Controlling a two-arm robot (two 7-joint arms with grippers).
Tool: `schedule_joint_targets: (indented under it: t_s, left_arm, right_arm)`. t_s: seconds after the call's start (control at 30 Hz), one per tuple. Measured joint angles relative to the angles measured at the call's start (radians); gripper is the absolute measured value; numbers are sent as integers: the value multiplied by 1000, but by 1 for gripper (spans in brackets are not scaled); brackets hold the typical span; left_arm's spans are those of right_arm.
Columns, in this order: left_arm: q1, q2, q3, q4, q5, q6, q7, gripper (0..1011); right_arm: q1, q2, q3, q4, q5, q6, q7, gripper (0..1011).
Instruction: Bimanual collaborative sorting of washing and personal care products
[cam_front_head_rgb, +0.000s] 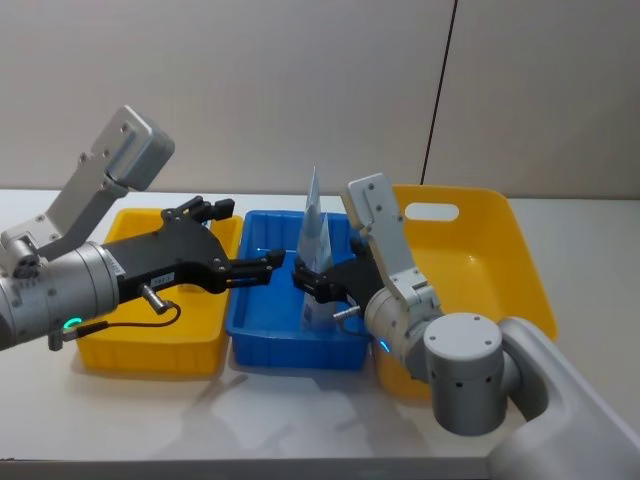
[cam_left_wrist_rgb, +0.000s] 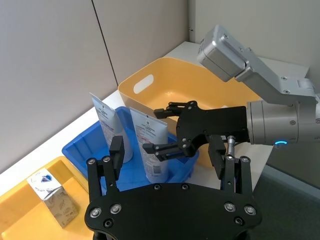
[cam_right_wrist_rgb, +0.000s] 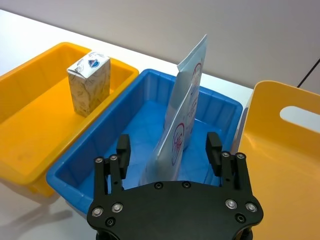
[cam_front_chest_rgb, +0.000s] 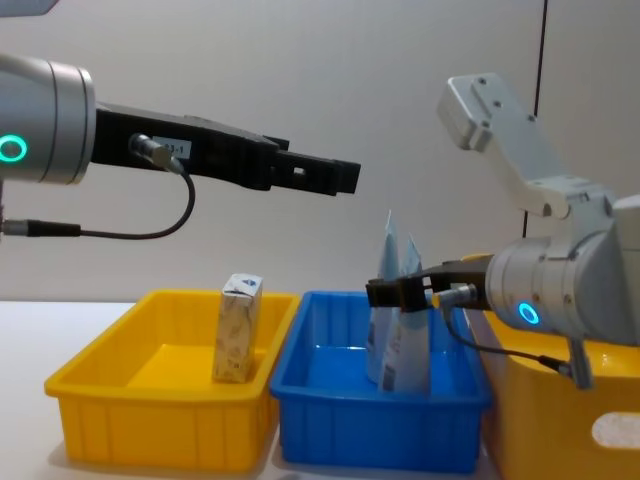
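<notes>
A white table (cam_front_head_rgb: 300, 420) carries three plastic trays in a row. Toward its left edge sits a low yellow tray (cam_front_head_rgb: 150, 350). Touching that tray's right side, a blue tray (cam_front_head_rgb: 290, 350) sits at the middle. Close against the blue tray's right side sits a taller yellow bin (cam_front_head_rgb: 520, 260) with a handle slot, toward the table's right edge

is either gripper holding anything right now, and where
Nothing is held. The right gripper straddles a tube with jaws open; the left gripper is open above the blue tray.
</notes>
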Motion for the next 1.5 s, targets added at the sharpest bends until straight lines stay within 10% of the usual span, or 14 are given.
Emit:
schedule_joint_targets:
  t_s: [0.93,1.5]
  left_arm:
    - [0,0,0,0,0,0,0,1002]
    - [0,0,0,0,0,0,0,1001]
  right_arm:
    - [23,-15,-4,35,-9,-5,4,82]
    - [18,-14,5,11,-10,-10,4,35]
